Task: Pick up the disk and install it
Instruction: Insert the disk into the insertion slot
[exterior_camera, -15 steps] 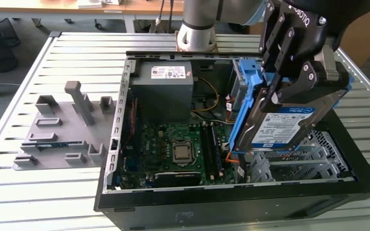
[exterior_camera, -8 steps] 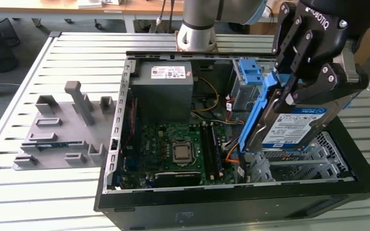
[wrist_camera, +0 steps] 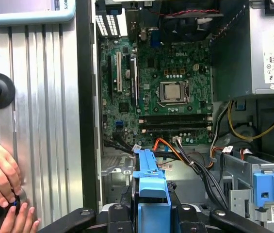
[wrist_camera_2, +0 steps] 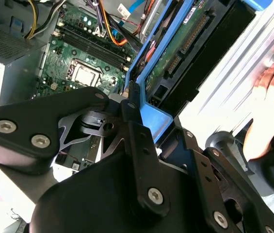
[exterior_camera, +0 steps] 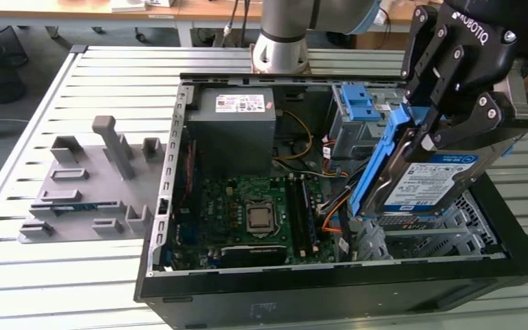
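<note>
Grip: your gripper [exterior_camera: 458,134] was closed on the disk [exterior_camera: 426,184], at its blue frame | Place: disk hung tilted above the open computer case [exterior_camera: 337,295] | Handling: likely stiff, heavy, fragile — hold it by the frame sides.

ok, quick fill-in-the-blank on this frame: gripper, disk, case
1. The disk in the gripper has a ____ frame on it.
2. The grey fixture sits on the exterior view's ____ of the case.
3. The motherboard inside the case is ____.
Missing words: blue; left; green.
</note>
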Robot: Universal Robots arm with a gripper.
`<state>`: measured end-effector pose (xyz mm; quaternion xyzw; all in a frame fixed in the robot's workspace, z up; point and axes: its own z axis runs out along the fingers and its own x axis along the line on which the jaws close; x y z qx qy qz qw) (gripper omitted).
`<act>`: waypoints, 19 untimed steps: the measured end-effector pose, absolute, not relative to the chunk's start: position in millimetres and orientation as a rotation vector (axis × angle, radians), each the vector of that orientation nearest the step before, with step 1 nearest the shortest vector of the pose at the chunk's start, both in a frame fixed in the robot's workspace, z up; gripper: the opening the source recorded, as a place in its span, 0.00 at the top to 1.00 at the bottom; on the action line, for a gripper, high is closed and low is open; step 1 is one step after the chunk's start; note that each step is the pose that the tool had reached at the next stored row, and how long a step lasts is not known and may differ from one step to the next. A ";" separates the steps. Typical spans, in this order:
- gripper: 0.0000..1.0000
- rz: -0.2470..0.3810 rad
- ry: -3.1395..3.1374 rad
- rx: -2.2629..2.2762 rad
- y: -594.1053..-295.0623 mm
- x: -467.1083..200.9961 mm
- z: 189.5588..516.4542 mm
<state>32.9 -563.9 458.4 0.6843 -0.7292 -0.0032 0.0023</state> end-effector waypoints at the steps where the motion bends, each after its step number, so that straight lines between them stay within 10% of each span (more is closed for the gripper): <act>1: 0.64 -0.010 -2.287 2.147 -563.9 33.6 458.3; 19: 0.64 -0.010 -2.274 2.161 -565.0 60.8 451.1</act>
